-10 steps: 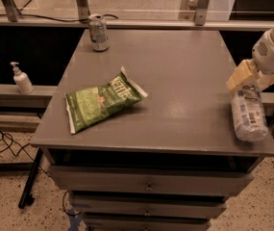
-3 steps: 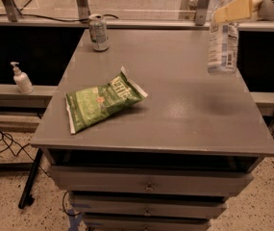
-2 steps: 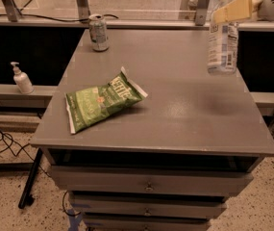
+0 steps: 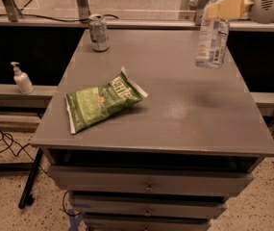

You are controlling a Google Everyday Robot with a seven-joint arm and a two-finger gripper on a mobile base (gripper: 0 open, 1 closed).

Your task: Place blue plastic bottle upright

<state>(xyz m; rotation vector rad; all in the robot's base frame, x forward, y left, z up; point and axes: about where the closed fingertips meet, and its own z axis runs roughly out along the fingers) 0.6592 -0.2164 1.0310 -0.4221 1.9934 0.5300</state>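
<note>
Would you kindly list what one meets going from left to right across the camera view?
From the left: pump bottle → chip bag → blue plastic bottle, held at its neck by the gripper at top right. The can overlaps the bag's span, so it is left out.

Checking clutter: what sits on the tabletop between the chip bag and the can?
Only bare tabletop, the camera view shows; the pincer holds the bottle above its back edge.
</note>
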